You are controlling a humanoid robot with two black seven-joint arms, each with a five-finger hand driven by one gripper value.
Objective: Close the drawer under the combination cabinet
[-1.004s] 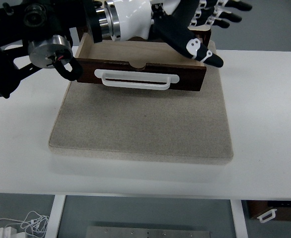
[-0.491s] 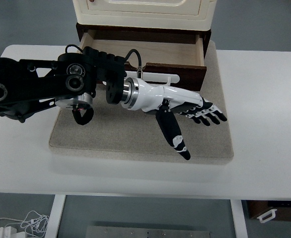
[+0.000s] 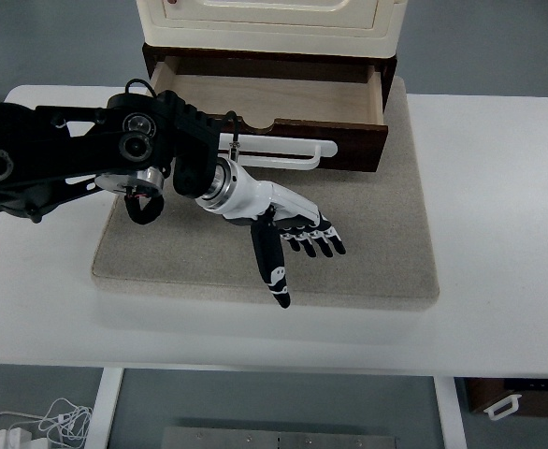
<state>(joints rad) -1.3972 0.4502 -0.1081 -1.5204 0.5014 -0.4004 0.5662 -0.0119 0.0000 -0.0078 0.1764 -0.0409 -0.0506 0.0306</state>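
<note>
A cream cabinet [image 3: 269, 23] stands at the table's far edge on a dark wooden base. Its drawer [image 3: 274, 98] is pulled out toward me, showing a bare light-wood inside. A white handle [image 3: 288, 154] runs along the dark front panel. My left hand [image 3: 293, 238] hovers over the grey mat [image 3: 367, 243], a little in front of the drawer front and below the handle. Its fingers are spread flat, thumb pointing toward me, holding nothing. It does not touch the drawer. The right arm is out of sight.
The black left arm [image 3: 59, 159] stretches in from the left edge across the mat's left side. White table [image 3: 498, 187] surrounds the mat. A small brown box [image 3: 517, 398] with a white handle sits below the table at the bottom right.
The left arm came down from over the drawer to in front of it, then pulled back leftward. The hand now sits nearer the mat's middle. The drawer stays open.
</note>
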